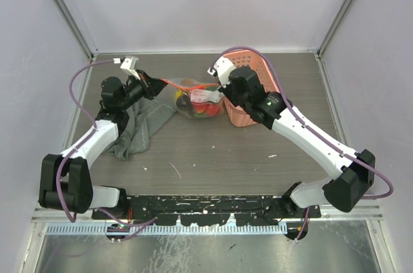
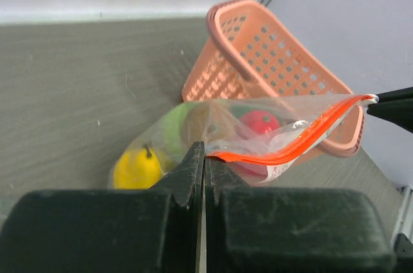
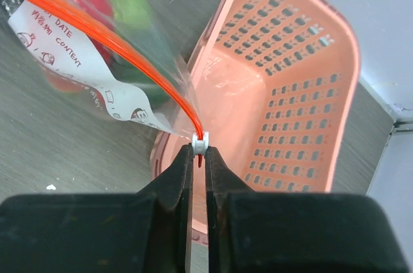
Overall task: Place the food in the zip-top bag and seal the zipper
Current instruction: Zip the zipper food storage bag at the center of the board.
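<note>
Symmetrically, the left gripper [image 2: 204, 157] reached in clamped on the zipper [image 2: 284, 151] end, the right gripper [image 3: 200, 151] pinched its slider [image 3: 201, 141] by the basket [image 3: 293, 92], the bag [image 2: 193, 121] stretched between them, label [image 3: 64, 50] reading "DATE", "CONTENT"

Brightly, evenly lit from overhead, with only soft, faint shadows on the grey wood-grain surface [image 1: 213, 150]. Sharp across the top view. Soft up close in the wrist views: blurs the left tool's black fingers [image 2: 187, 176], the right tool's black fingers [image 3: 177, 179] and the clear crinkly plastic zip-top bag [image 3: 122, 8].
</note>
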You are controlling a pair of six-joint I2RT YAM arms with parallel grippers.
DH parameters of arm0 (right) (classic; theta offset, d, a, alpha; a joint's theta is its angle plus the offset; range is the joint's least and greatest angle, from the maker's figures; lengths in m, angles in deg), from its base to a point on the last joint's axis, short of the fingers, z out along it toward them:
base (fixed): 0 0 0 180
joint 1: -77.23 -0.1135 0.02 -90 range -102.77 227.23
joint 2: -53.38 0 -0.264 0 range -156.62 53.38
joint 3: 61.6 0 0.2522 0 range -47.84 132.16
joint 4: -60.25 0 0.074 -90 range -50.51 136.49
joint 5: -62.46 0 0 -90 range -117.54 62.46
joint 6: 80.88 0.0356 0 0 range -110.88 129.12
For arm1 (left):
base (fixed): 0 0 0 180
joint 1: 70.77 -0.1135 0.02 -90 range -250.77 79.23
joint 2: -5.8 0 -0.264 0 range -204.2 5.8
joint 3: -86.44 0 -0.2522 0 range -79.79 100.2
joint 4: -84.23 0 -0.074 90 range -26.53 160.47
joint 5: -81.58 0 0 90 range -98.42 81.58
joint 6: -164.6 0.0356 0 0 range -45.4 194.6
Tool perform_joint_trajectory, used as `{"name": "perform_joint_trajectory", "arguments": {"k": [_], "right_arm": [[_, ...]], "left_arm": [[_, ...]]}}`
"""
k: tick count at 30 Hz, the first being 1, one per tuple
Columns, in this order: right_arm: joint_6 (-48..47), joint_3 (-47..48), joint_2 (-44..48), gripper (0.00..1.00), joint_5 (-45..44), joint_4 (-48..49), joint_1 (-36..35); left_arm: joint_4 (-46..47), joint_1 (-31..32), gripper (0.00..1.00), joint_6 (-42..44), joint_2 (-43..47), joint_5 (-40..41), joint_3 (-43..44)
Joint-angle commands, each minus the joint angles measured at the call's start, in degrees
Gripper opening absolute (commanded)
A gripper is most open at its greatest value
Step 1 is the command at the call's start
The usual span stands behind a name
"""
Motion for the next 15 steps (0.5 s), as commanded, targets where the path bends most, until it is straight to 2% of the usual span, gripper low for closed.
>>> {"name": "perform_joint_trajectory", "arguments": {"k": [1, 6, 15], "right_arm": [[-0.94, -5.9, 3.61, 0.01, 2.71, 6.49, 0.02], [2.0, -12.86, 8.1, 0.01, 11.87, 5.18, 0.01], [8.0, -20.69, 19.24, 0.03, 25.64, 0.76, -0.05]], "left_arm": [[3.45, 0.65, 0.0, -5.61, -0.77, -2.27, -3.72], [1.06, 1.77, 0.0, -10.08, 4.16, -2.36, -10.95], [-22.73, 1.88, 0.14, -10.79, 27.04, 2.41, -18.67]]}}
